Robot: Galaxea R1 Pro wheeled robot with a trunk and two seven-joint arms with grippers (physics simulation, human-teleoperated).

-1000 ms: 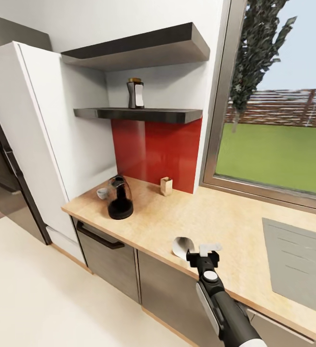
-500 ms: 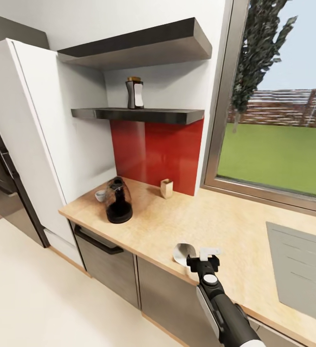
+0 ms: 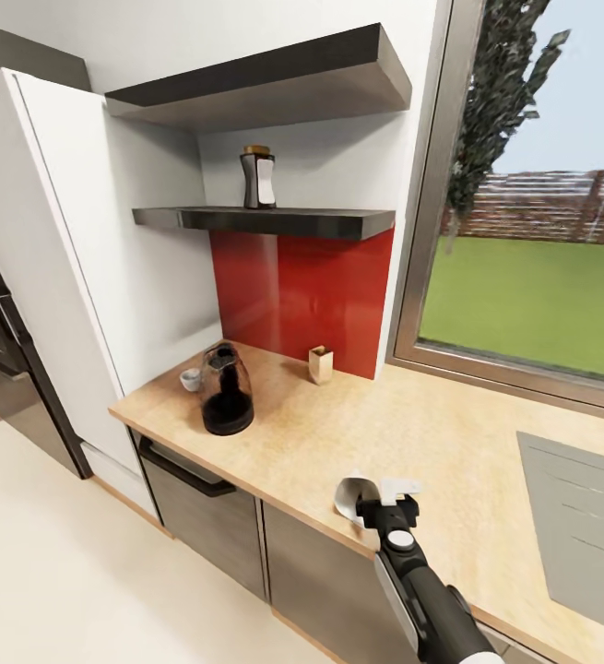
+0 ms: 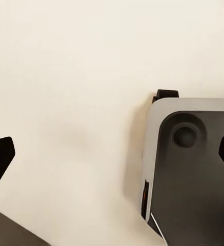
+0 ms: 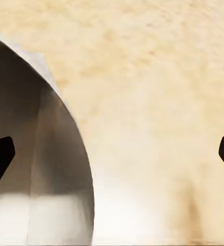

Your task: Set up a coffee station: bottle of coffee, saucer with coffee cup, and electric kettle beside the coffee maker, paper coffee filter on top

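Right pincer [image 3: 384,499] at lower centre, spread open over counter [image 3: 431,433]. One metal saucer touching its left side. One kettle [image 3: 225,391], one bottle of coffee [image 3: 258,178].

Right arm outstretched forward, its claw [image 3: 389,493] spread wide; left claw [image 4: 112,154] likewise wide, pointing downward.

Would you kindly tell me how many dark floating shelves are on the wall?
2: the kitchen shelf, lower, carrying the bottle of coffee, and a matching upper shelf directly above it.
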